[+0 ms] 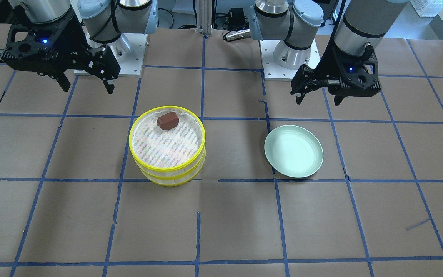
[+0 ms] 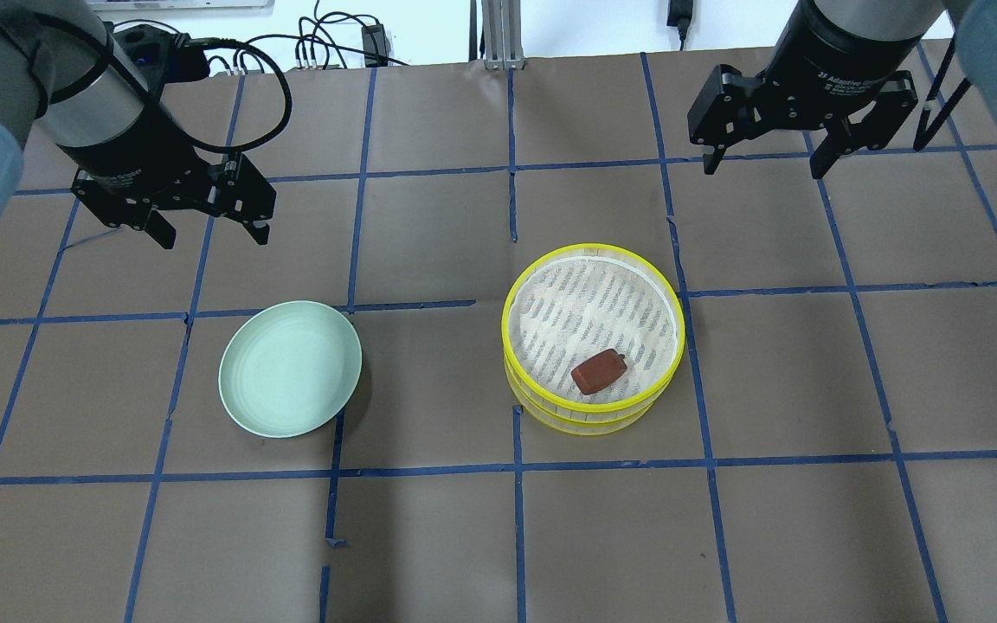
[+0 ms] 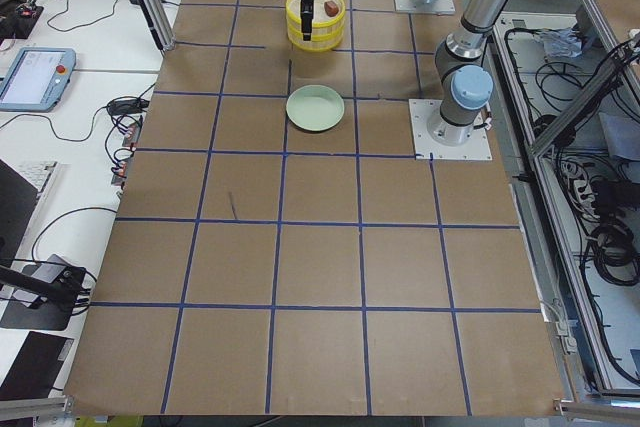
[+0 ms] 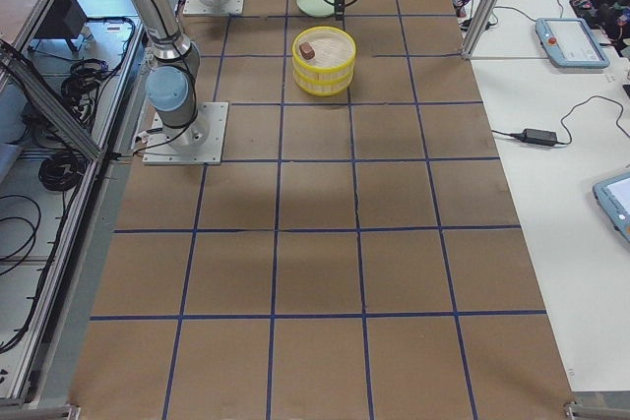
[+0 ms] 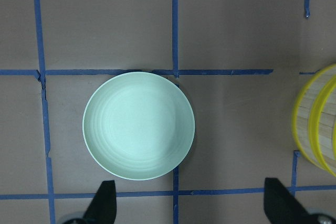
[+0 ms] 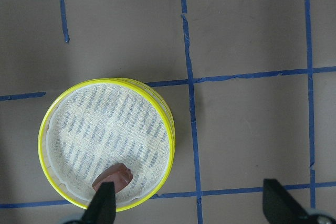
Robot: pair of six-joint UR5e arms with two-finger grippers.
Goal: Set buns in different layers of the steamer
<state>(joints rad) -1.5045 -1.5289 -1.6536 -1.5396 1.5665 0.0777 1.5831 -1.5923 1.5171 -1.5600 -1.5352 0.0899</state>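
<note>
The steamer [image 2: 594,407] stands as two stacked yellow-rimmed trays right of centre; it also shows in the front view [image 1: 166,168] and the right wrist view [image 6: 170,129]. The reddish-brown bun [image 2: 599,371] lies in the top tray near its rim, also seen in the front view [image 1: 167,120] and the right wrist view [image 6: 113,178]. The white bun is hidden or out of view. My left gripper [image 2: 209,229] is open and empty, raised behind the pale green plate [image 2: 290,368]. My right gripper [image 2: 762,160] is open and empty, raised beyond the steamer.
The pale green plate [image 1: 293,151] is empty and lies left of the steamer; it also shows in the left wrist view [image 5: 138,126]. The table is brown paper with a blue tape grid. The arm bases stand at the robot's edge of the table.
</note>
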